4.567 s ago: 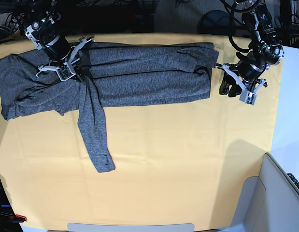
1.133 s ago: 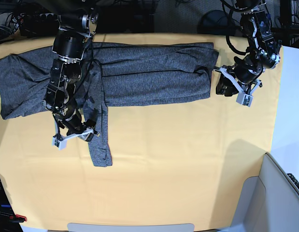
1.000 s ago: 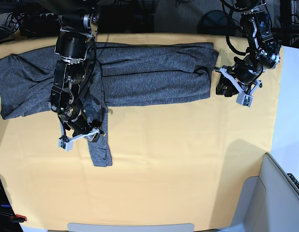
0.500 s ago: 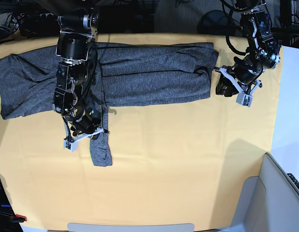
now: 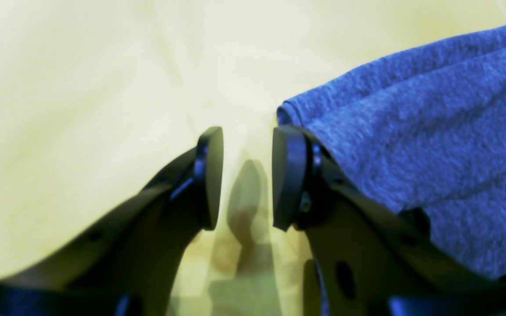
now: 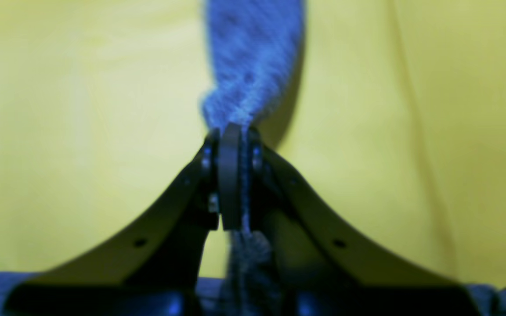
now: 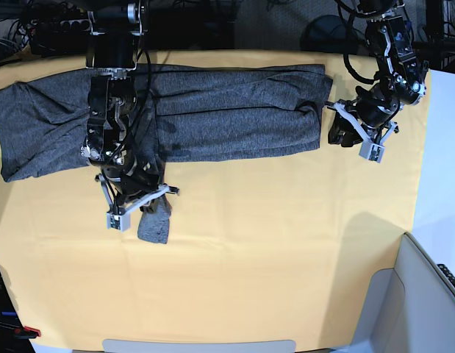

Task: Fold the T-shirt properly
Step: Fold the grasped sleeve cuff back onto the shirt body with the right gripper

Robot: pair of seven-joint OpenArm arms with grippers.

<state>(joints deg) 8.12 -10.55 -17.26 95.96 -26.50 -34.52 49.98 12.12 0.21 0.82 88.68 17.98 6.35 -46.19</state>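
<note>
The T-shirt [image 7: 227,118], charcoal grey with long sleeves, lies folded lengthwise along the far side of the yellow tablecloth [image 7: 286,243]. One sleeve [image 7: 155,224] hangs toward the front, bunched up. My right gripper [image 7: 142,206] is shut on that sleeve; the right wrist view shows the fabric [image 6: 253,66] pinched between the closed tips of the right gripper [image 6: 231,131]. My left gripper [image 7: 345,136] sits at the shirt's right end. In the left wrist view the left gripper [image 5: 246,171] is open with only tablecloth in the gap, and the shirt edge [image 5: 411,131] lies against the right-hand finger [image 5: 286,175].
A pale grey bin [image 7: 425,294] stands at the front right corner. Beyond the cloth's right edge runs a white surface [image 7: 444,147]. Dark cables and equipment line the back behind the table.
My right gripper has moved well forward and down and closed on the hanging sleeve, gathering the sleeve into a shorter bunch. The left arm has stayed put.
</note>
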